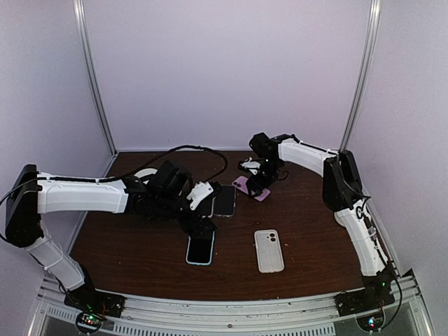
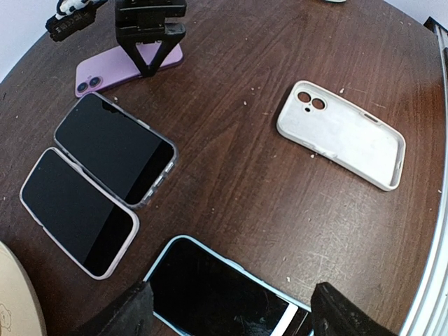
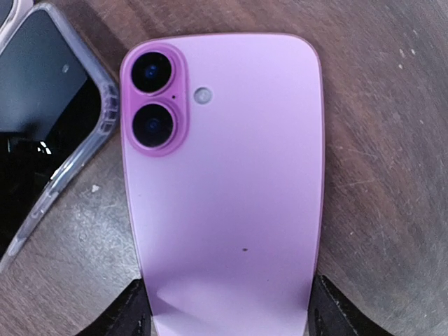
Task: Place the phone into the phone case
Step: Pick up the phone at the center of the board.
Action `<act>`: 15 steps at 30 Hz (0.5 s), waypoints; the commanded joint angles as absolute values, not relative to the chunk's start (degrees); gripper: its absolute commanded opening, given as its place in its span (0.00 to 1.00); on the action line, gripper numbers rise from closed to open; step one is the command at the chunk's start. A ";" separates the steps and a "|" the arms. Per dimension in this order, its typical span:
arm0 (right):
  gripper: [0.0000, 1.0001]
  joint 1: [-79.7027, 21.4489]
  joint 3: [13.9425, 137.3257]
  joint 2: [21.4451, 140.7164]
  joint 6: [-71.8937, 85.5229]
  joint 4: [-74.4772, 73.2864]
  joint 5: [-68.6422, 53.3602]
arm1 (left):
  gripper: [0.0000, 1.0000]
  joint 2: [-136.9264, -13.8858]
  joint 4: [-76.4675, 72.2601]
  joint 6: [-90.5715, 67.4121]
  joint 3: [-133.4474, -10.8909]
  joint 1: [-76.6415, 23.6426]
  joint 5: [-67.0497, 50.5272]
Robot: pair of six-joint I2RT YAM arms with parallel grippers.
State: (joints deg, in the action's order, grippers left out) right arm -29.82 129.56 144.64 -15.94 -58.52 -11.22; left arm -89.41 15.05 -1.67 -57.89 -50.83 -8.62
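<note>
While the purple phone (image 3: 224,182) lies camera-side up on the table (image 3: 381,140), it is straddled by the right gripper (image 3: 227,311), fingers (image 3: 133,311) at both long edges, grip not determinable | left gripper (image 2: 231,315) held wide open, empty, over blue-cased phone (image 2: 224,290) | white phone case (image 2: 339,133) seen ahead-right of it.

The purple phone (image 3: 224,182) is cut off by the bottom edge in the right wrist view; whether the right hand (image 3: 224,318) touches its sides is unclear. Left of it, the clear-cased phone (image 3: 42,126) is cut too.
</note>
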 commanded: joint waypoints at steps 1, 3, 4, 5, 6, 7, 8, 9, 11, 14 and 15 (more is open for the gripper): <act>0.61 -29.97 127.16 144.98 -16.00 -61.44 -9.68 | 0.81 -88.79 15.02 -1.76 -59.77 -50.21 -8.60; 0.55 -29.97 125.40 143.17 -15.52 -60.19 -10.10 | 0.81 -88.70 14.96 -1.77 -59.85 -50.27 -8.41; 0.54 -29.93 124.31 142.06 -15.26 -59.37 -10.52 | 0.82 -88.76 15.06 -1.76 -59.85 -50.26 -8.43; 0.52 -29.99 123.11 140.84 -14.76 -58.30 -10.84 | 0.82 -88.82 15.11 -1.76 -59.93 -50.32 -8.34; 0.52 -29.97 121.66 139.37 -14.20 -57.04 -11.03 | 0.82 -88.90 15.17 -1.76 -59.94 -50.28 -8.26; 0.52 -30.01 120.24 137.94 -13.65 -55.77 -11.05 | 0.82 -88.92 15.18 -1.76 -60.02 -50.32 -8.20; 0.52 -30.10 118.72 136.47 -13.09 -54.33 -11.25 | 0.81 -88.93 15.23 -1.82 -60.11 -50.28 -8.07; 0.52 -30.06 117.03 134.74 -12.48 -52.88 -11.54 | 0.81 -88.92 15.24 -1.84 -60.18 -50.21 -7.97; 0.50 -30.14 112.63 131.15 -11.11 -48.87 -11.82 | 0.81 -88.98 15.19 -2.08 -60.41 -50.20 -7.65; 0.47 -30.45 101.51 124.81 -8.16 -38.55 -12.19 | 0.81 -89.88 14.99 -3.86 -61.48 -50.10 -6.25; 0.46 -30.49 97.17 123.11 -7.02 -35.72 -12.28 | 0.81 -90.80 15.21 -4.68 -62.29 -50.05 -5.87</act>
